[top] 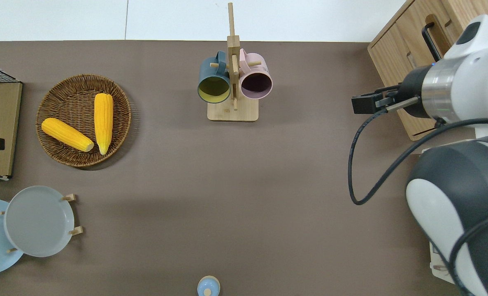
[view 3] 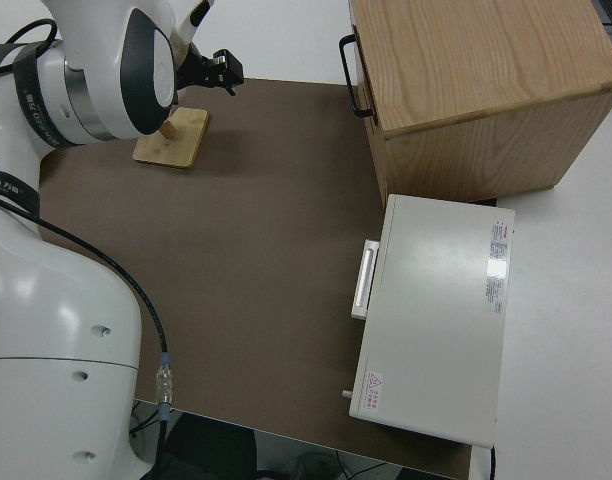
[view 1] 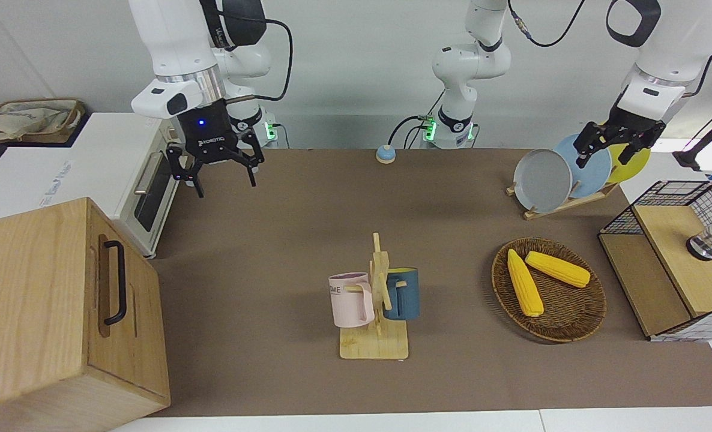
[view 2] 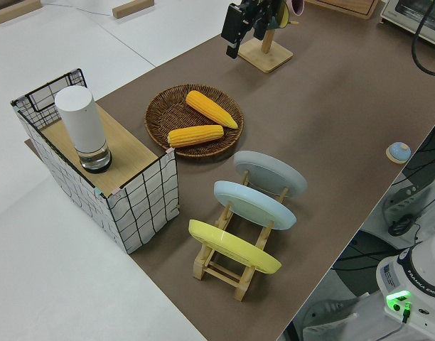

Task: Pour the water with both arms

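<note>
Grippers raised, both empty, nothing grasped.
Right gripper (view 1: pixel 217 170) spread open at 3 o'clock overhead; mugs (top: pixel 235 82) on rack (top: pixel 232 110) at 12; left gripper (view 1: pixel 617 141) open.

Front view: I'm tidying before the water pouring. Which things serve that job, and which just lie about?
Likely job: pink mug, dark blue mug, wooden mug rack, right gripper, left gripper.
Lying about: round wicker basket, yellow corn cobs, plates, white oven.

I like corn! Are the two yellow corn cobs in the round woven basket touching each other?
Apart. The overhead view shows a strip of the round woven basket between the two yellow corn cobs.
</note>
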